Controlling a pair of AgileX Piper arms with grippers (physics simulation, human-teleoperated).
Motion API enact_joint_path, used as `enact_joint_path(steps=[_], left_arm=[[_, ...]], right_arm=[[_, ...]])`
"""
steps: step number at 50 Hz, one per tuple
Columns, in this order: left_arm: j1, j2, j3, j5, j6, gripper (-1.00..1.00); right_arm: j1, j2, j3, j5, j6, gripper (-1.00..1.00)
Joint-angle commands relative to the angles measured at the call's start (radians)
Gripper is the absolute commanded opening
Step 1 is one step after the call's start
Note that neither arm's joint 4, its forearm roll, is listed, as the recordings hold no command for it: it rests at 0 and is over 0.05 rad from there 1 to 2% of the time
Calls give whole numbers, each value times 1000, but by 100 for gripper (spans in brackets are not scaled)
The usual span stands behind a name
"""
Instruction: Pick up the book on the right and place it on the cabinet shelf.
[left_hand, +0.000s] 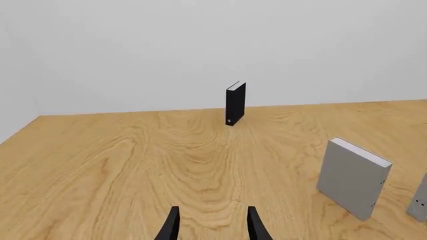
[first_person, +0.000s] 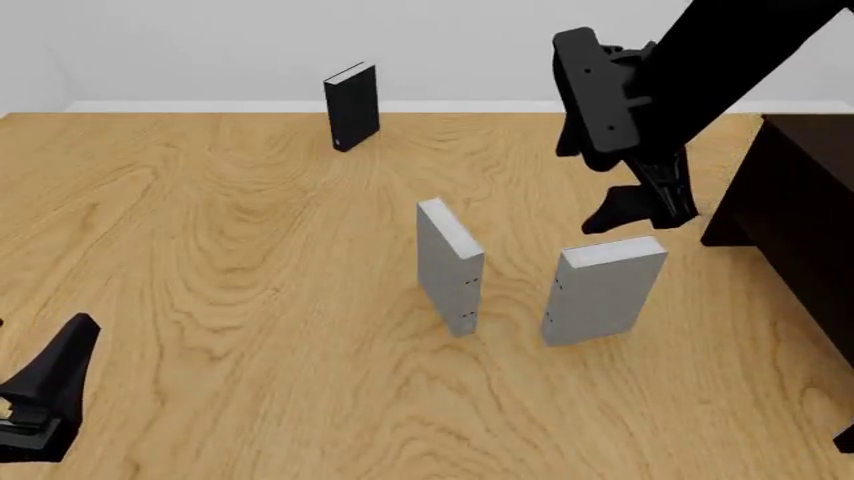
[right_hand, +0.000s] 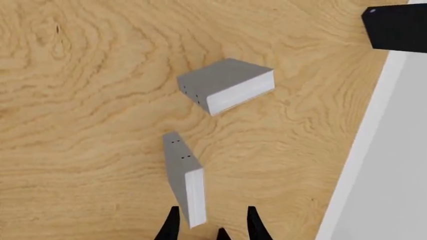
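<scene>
The book (first_person: 603, 290), light grey, stands upright on the table as the rightmost of two grey books. In the right wrist view the book (right_hand: 183, 177) is seen from above, its pale page edge close to one finger. My right gripper (first_person: 638, 208) hangs open just above the book's far top end, apart from it; the right gripper (right_hand: 212, 227) has nothing between its fingers. The cabinet shelf (first_person: 798, 190), very dark brown, stands at the table's right edge. My left gripper (first_person: 47, 395) is low at the near left, and the left gripper (left_hand: 212, 227) is open and empty.
A second grey book (first_person: 450, 265) stands upright just left of the task book, also in view as the grey book (left_hand: 352, 177) and the grey book (right_hand: 227, 85). A black book (first_person: 351, 105) stands at the back near the wall.
</scene>
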Motion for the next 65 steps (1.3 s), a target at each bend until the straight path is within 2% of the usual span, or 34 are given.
enact_joint_path(steps=[1,17,19,31,35,47,51,59,65], left_arm=[[-6,0,1,4,3,100],[-15,0,1,7,-1,100],[-12,0,1,7,-3,100],[-16,0,2,12,0,100],[-17,0,2,14,0,100],[-18,1,2,16,1,100],[-17,0,2,17,2,100],[-19,1,2,18,2,100],[-19,1,2,20,3,100]], right_arm=[[19,32,-16,-1,32,100],[75,61,0,-17,110,100],[91,70,-8,-13,137,100],[66,81,44,-36,130,100],[41,84,67,-51,109,100],[8,106,113,-92,89,100],[13,107,128,-102,101,100],[-38,112,166,-145,57,100],[-47,127,167,-163,59,100]])
